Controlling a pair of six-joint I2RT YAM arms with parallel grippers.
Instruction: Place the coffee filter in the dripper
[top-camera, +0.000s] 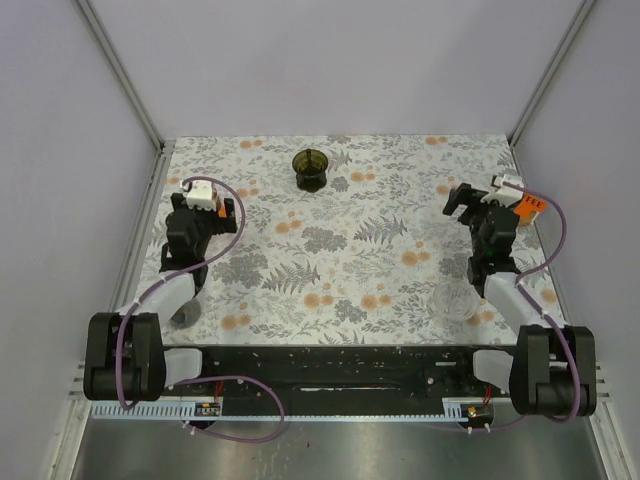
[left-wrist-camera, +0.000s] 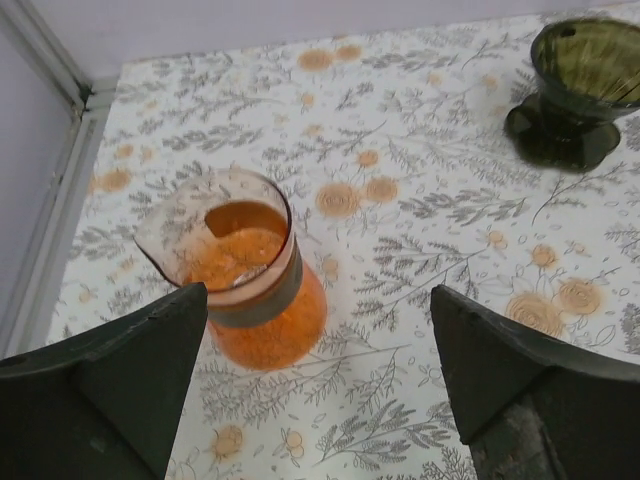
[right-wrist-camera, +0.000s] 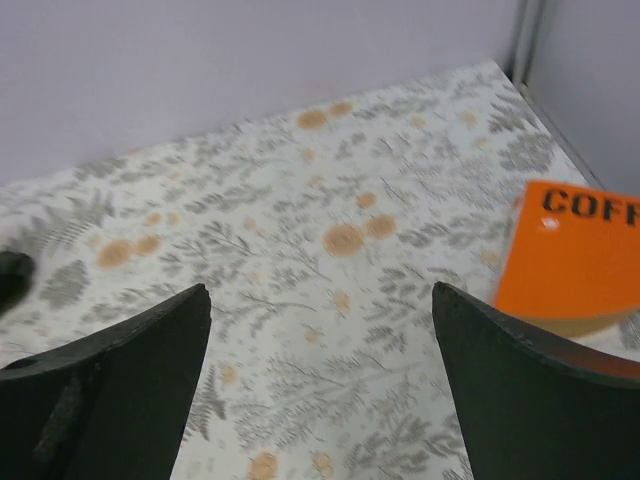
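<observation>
Both empty, spread wide: left gripper (left-wrist-camera: 318, 300) near carafe (left-wrist-camera: 245, 270), right gripper (right-wrist-camera: 320, 295) near orange box (right-wrist-camera: 575, 255)

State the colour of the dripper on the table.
The dripper is dark olive green and translucent; it shows best in the left wrist view.

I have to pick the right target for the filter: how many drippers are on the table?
1. The dark green dripper stands at the far middle of the table. No second one shows, though the arms hide some tabletop.
</observation>
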